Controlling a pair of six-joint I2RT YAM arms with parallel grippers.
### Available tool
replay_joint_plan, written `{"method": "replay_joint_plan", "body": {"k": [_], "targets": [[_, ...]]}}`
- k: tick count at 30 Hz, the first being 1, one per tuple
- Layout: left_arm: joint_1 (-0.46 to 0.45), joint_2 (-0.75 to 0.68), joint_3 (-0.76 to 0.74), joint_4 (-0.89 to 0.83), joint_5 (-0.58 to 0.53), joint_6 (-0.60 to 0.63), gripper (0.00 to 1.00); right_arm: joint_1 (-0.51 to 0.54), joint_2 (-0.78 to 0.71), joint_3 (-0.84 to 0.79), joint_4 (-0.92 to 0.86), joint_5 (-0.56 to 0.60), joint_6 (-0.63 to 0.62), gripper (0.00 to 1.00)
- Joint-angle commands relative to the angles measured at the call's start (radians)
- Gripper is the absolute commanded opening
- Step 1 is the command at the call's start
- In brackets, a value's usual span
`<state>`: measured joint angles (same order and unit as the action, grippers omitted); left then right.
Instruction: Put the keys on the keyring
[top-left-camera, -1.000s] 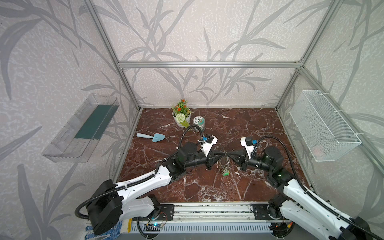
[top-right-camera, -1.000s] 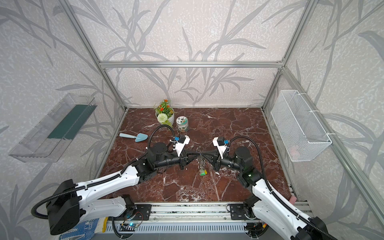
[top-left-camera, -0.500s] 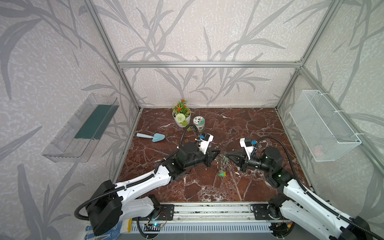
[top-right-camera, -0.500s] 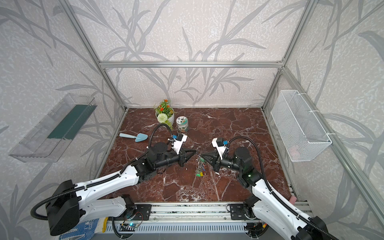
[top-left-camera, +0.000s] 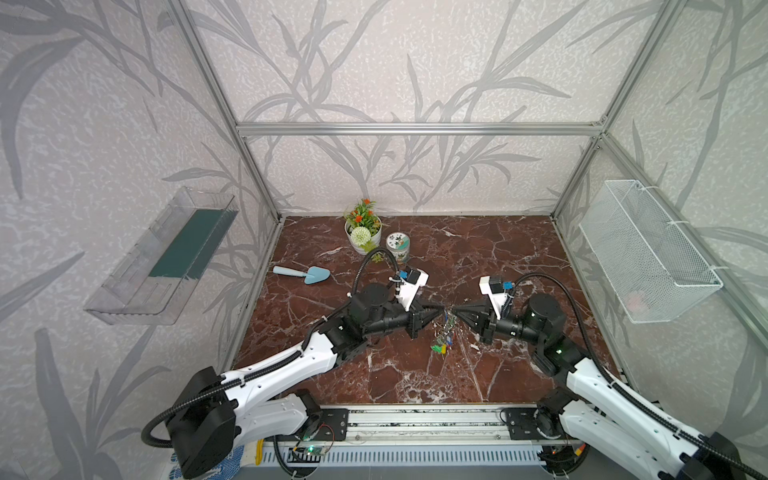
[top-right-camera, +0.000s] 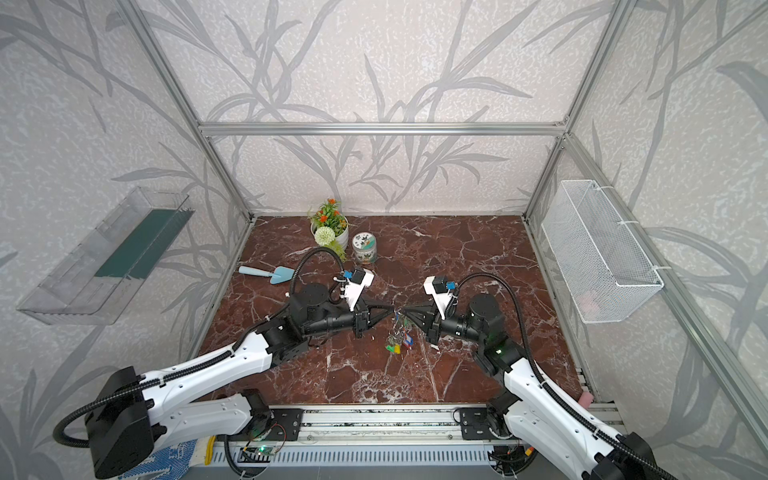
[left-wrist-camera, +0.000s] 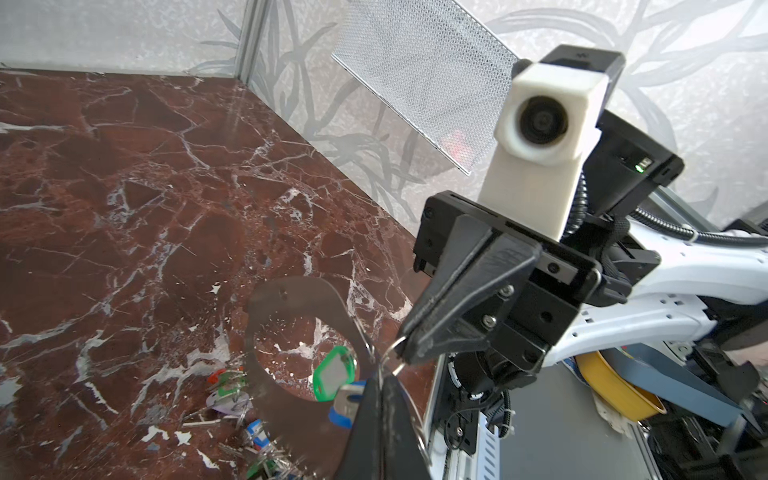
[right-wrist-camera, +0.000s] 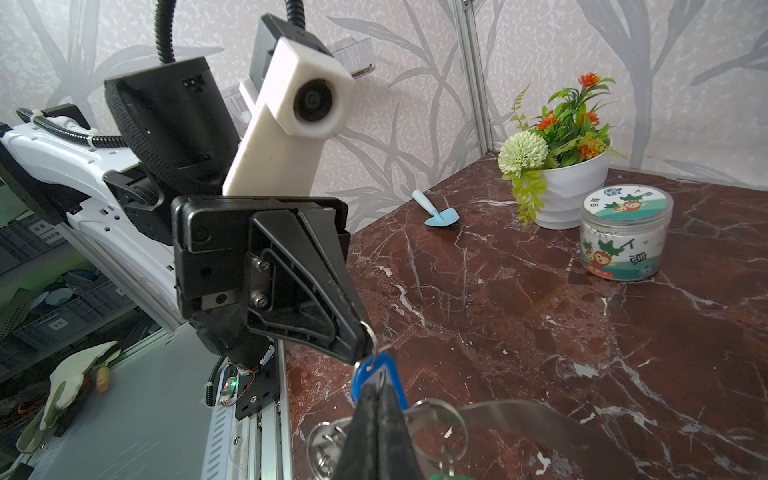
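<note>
1. Left gripper (top-left-camera: 440, 311): at the centre of both top views, just left of the midline. Its jaws are clenched on the split ring of the blue key (right-wrist-camera: 395, 374), which hangs at the lower centre of the right wrist view.

2. Keyring (left-wrist-camera: 291, 299): at the lower centre of the left wrist view, between the two gripper tips. It appears to be raised off the marble table (top-left-camera: 415, 374).
   - A bunch of keys (left-wrist-camera: 232, 399) hangs below the plate at the lower left. These are judged to be already attached.
   - A green key (left-wrist-camera: 334, 372) shows through the oval hole.

3. Right gripper (top-left-camera: 454, 311): just right of the midline, nose to nose with the left. Its jaws are clamped on a thin ring at the keyring's edge.

4. Progress: most keys are judged to be mounted, and the blue key is the one in hand. The pictures do not show whether its split ring has engaged the edge ring. What remains is to complete that threading and let go.
</note>
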<state>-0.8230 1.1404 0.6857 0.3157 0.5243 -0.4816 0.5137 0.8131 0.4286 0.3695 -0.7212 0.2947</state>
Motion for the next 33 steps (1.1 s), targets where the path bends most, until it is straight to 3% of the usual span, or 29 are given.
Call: {"method": "replay_joint_plan", "body": {"k": [1, 13, 33], "targets": [[0.005, 0.006, 0.036, -0.011, 0.091, 0.007, 0.00, 0.004, -0.015, 0.006, 0.074, 0.003, -0.012, 0.00], [0.004, 0.041, 0.024, 0.104, 0.074, -0.072, 0.00, 0.011, -0.016, 0.007, 0.057, 0.004, -0.025, 0.00], [0.007, 0.041, 0.034, 0.059, -0.040, -0.106, 0.00, 0.017, -0.020, 0.006, 0.052, -0.001, -0.032, 0.00]]}}
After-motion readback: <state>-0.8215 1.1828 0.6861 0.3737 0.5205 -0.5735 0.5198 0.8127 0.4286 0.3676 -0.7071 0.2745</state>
